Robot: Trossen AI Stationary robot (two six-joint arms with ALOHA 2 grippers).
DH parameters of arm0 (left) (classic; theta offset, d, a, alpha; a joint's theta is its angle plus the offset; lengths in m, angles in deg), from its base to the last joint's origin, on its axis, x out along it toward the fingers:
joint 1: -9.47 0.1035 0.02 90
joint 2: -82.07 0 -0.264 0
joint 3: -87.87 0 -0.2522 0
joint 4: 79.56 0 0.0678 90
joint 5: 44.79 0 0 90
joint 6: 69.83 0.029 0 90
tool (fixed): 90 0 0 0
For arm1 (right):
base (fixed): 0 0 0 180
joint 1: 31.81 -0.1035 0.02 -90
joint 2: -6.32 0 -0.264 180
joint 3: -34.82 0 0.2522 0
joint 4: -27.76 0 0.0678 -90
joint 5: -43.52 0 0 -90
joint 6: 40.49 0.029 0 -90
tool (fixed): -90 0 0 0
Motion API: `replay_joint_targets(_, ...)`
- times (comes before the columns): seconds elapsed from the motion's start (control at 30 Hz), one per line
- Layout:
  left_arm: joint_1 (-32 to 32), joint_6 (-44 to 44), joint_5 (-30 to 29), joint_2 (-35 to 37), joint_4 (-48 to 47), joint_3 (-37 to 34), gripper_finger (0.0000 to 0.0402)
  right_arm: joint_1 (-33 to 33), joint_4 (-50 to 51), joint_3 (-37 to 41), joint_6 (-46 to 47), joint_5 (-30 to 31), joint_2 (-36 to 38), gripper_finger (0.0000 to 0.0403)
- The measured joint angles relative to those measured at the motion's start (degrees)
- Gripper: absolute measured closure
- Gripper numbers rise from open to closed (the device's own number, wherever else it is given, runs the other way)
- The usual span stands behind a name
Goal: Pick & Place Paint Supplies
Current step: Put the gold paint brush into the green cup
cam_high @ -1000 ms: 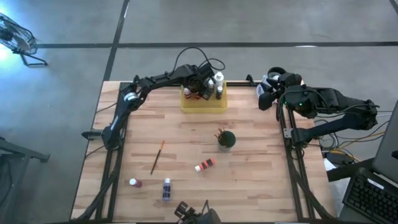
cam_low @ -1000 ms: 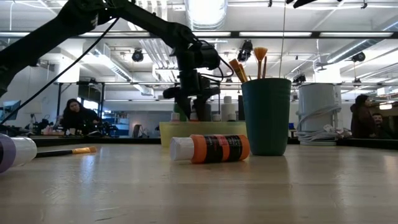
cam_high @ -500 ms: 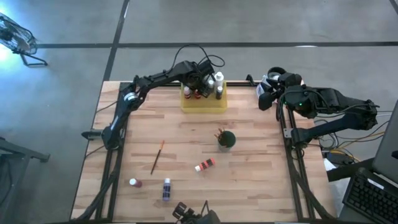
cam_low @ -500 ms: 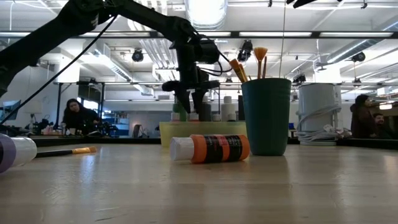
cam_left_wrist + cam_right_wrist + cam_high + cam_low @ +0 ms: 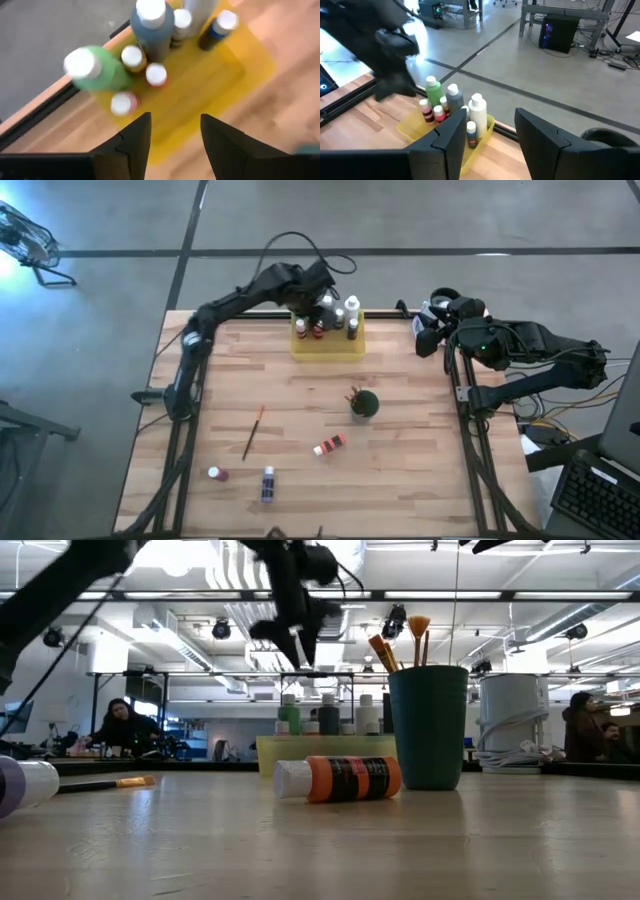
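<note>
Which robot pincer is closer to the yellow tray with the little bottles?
The left one. The left pincer hangs open just above the yellow tray, at its far edge. The right pincer waits over the table near its right edge, farther from the tray.

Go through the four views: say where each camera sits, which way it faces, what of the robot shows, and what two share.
High: overhead, straight down; both arms, left claw above yellow tray.
Low: tabletop height, level; left arm above yellow tray.
Left wrist: down on tray; own open claw.
Right wrist: table's edge, toward tray; own open claw.
Shared: green bottle.
</note>
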Motion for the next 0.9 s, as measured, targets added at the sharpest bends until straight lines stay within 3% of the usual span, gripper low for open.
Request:
replay_joint_targets(0.33, -5.7, -4.0, 0.4, 18.7, -4.9, -10.2, 0.0245, 0.1, -0.3, 0.0, 0.0, 0.0, -0.2, 0.0269)
replay_joint_targets(0.63, -11.6, -15.6, 4.1, 34.3, -4.8, -34.2, 0.0246, 0.1, -1.4, 0.3, 0.0, -0.5, -0.4, 0.0284)
replay_joint_targets(0.9, -13.3, -21.7, 6.4, 41.3, 0.3, -52.6, 0.0246, 0.2, -1.5, 0.3, 0.0, -0.5, -0.9, 0.0282)
